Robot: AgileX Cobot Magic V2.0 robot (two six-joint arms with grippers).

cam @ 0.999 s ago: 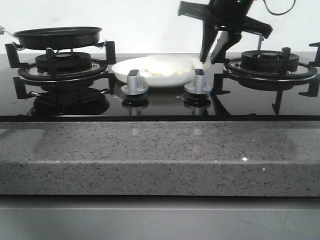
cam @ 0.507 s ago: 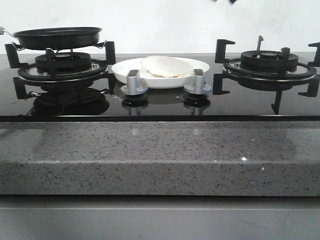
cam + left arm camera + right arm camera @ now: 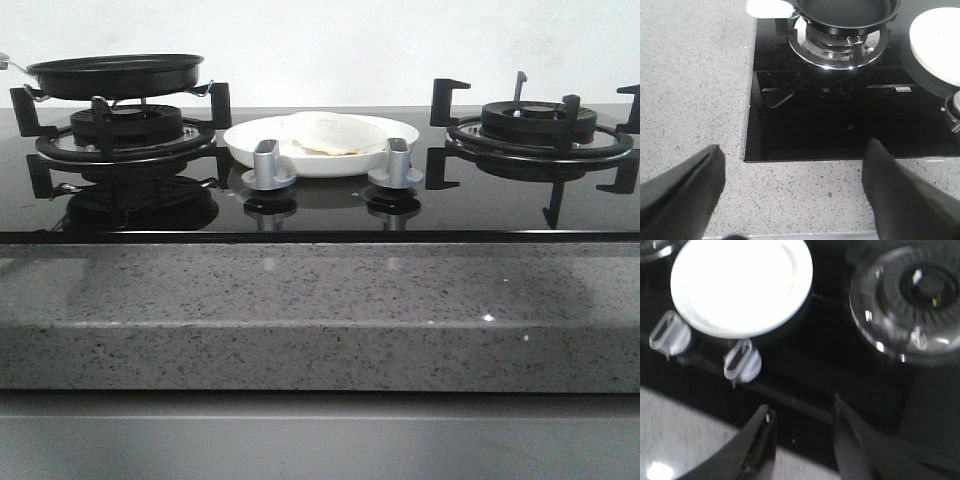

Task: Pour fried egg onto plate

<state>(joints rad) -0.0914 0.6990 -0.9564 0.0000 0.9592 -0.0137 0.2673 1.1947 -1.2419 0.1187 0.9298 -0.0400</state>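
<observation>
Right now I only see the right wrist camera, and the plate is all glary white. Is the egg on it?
Observer: Yes. The front view shows the egg lying on the plate.
Operator: Where's the pan?
Observer: The pan sits on the left burner. The part I can see looks empty.
Operator: Is the left gripper holding it?
Observer: No. The left gripper is open, near the counter edge, apart from the pan.

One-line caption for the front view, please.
Fried egg lies on the white plate between two burners; the black pan sits empty-looking on the left burner, no arms in view.
</observation>
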